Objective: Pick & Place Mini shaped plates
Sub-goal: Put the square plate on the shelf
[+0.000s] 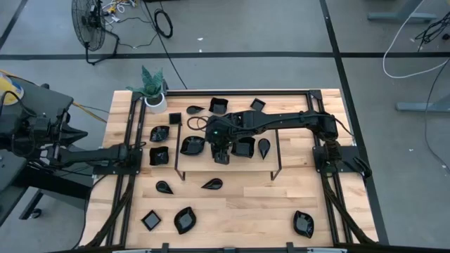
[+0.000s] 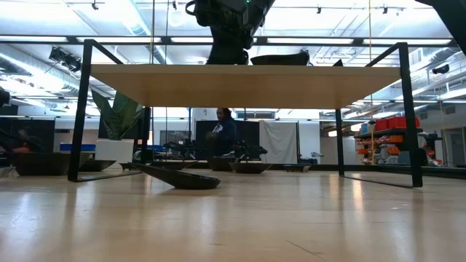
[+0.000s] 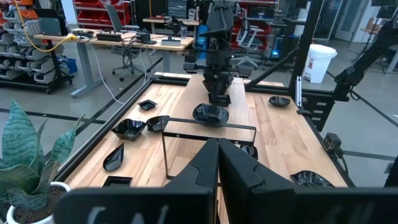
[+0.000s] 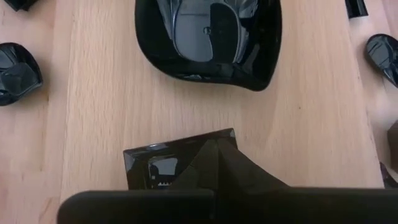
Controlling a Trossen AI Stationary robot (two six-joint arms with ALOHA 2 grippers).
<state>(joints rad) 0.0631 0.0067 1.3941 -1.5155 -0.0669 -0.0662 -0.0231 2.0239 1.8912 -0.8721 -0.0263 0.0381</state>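
Observation:
Many glossy black mini plates lie scattered on the wooden table [image 1: 281,204]: a wavy one [image 1: 192,145], a square one [image 1: 244,146], a teardrop [image 1: 264,146] and others toward the edges. My right gripper [image 1: 221,154] reaches to the table's middle, pointing down, shut over a square plate [image 4: 161,165]. The wavy plate [image 4: 208,37] lies just beyond it. My left gripper [image 1: 144,151] waits shut at the table's left side [image 3: 217,146], touching nothing. My right gripper comes from above, pointing down, and its shut fingers [image 4: 205,155] meet on the square plate's rim near a corner [image 4: 229,134]. The fingers themselves cover the place of contact. Whether the plate rests on the wood or is just off it, I cannot tell.
A thin black wire frame [image 1: 225,171] stands around the middle of the table, near the right gripper. A white pot with a green plant [image 1: 153,91] sits at the far left corner. More plates lie near the near edge [image 1: 185,219] [image 1: 304,223]. Bare wood shows between them.

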